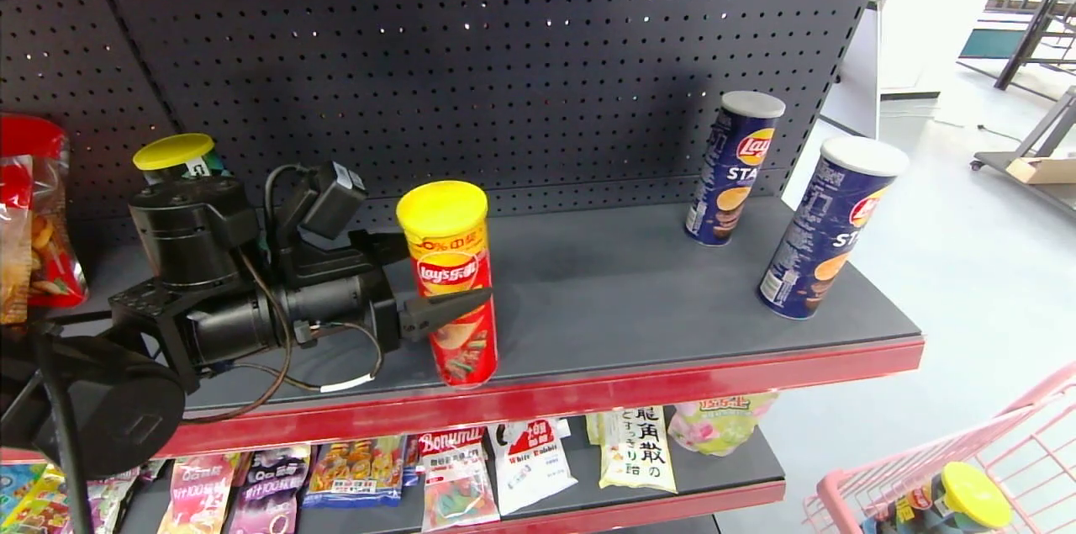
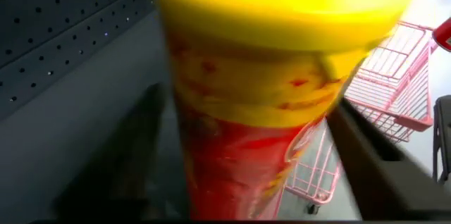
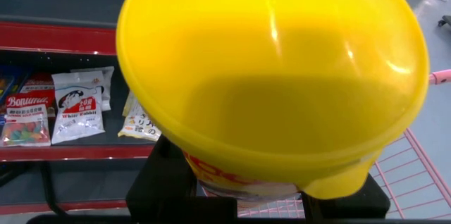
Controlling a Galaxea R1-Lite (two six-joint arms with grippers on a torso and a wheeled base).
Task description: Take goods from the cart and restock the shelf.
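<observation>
Restocking is under way on the dark upper shelf (image 1: 605,298). The left gripper (image 1: 475,286) is reaching in from the left of the head view and opening widely around a red can with a yellow lid (image 1: 450,265). One dark finger is crossing the front of the can and the other is hiding behind it. The can is standing upright, left of centre, just behind the shelf's red front lip (image 1: 546,395). In the left wrist view the fingers are flanking the can's body, and they seem to be standing clear of it rather than pressing on it.

The right gripper (image 3: 257,192) is holding a second yellow-lidded can (image 3: 271,76) close under its camera, above the pink cart (image 1: 925,458) in the lower right corner.

Two blue cans (image 1: 733,168) (image 1: 828,227) are standing well apart from the red one, toward the right end of the shelf.

The main risk is tipping. The red can is tall and narrow and is sitting near the lip, so a finger dragging on it while the gripper is opening or backing out could be pulling it forward over the edge. A sideways sweep of the arm could also be knocking it over. The second can, gripped just below its lid, may be slipping or swinging if it is lifted quickly toward the shelf.
</observation>
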